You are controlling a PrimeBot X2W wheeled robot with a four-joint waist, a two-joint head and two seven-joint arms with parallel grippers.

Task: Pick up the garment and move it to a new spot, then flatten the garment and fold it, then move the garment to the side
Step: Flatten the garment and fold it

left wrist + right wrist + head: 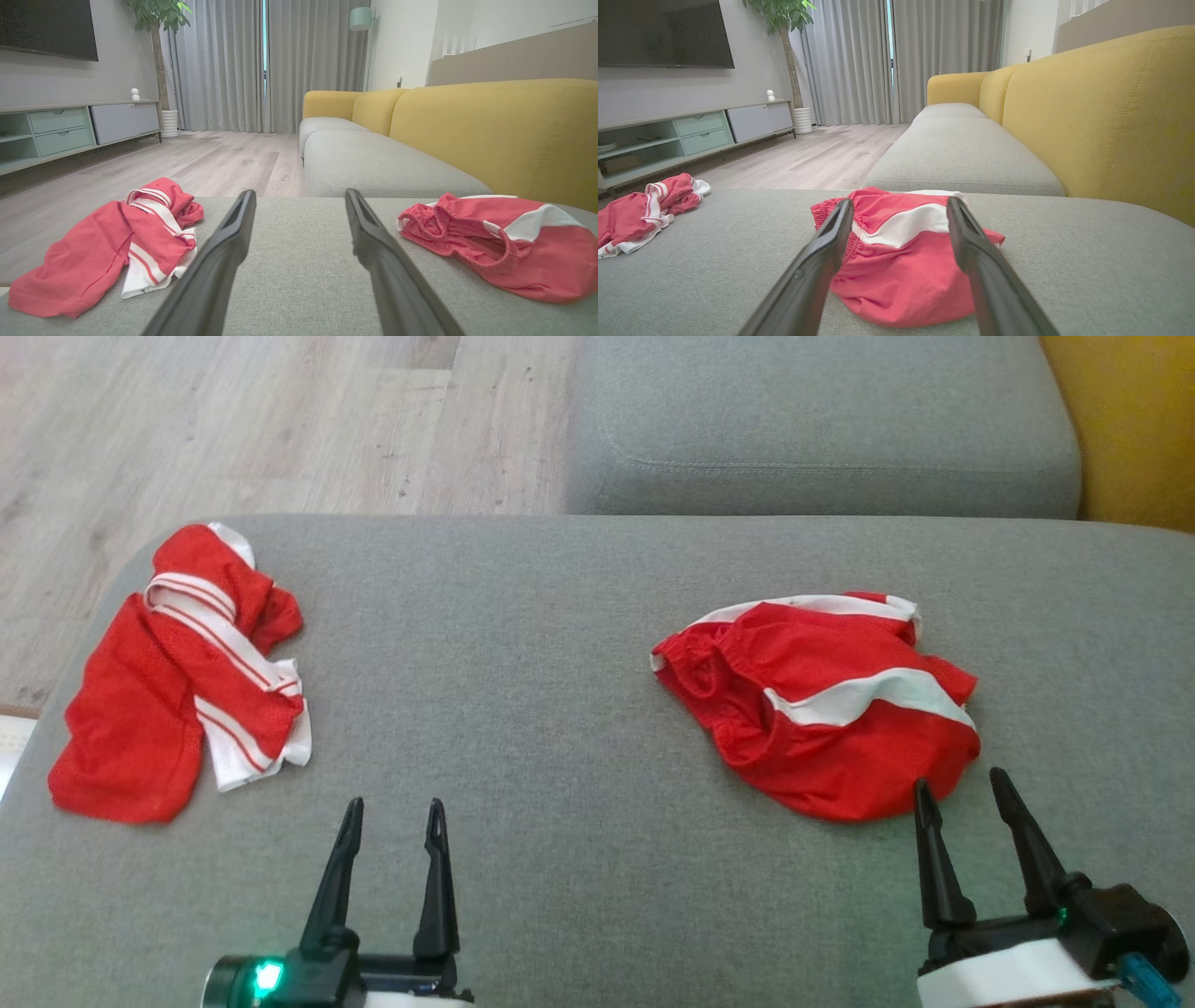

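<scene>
2 crumpled garments lay on the wide grey cushion, well apart from each other. The red shorts sat toward the right side, bunched into a mound with the elastic waistband gaping toward the left and a white stripe running across the top. The red-and-white garment lay near the cushion's left edge, twisted, with a striped white band folded over plain red cloth. Which of the 2 the task meant could not be told.

The left gripper hovered low over bare cushion between the garments, its 2 fingers spread apart and holding nothing. In the left wrist view, the left gripper pointed at empty grey fabric, with the red-and-white garment to one side and the red shorts to the other.

The right gripper stood with its fingers also spread wide and empty, the tips just at the near edge of the shorts. In the right wrist view, the right gripper framed the red shorts between its fingers; whether the tips touched the cloth could not be told. The red-and-white garment showed far off to that view's left.

Beyond the cushion were a second grey seat cushion, a yellow sofa back and pale wooden floor.
</scene>
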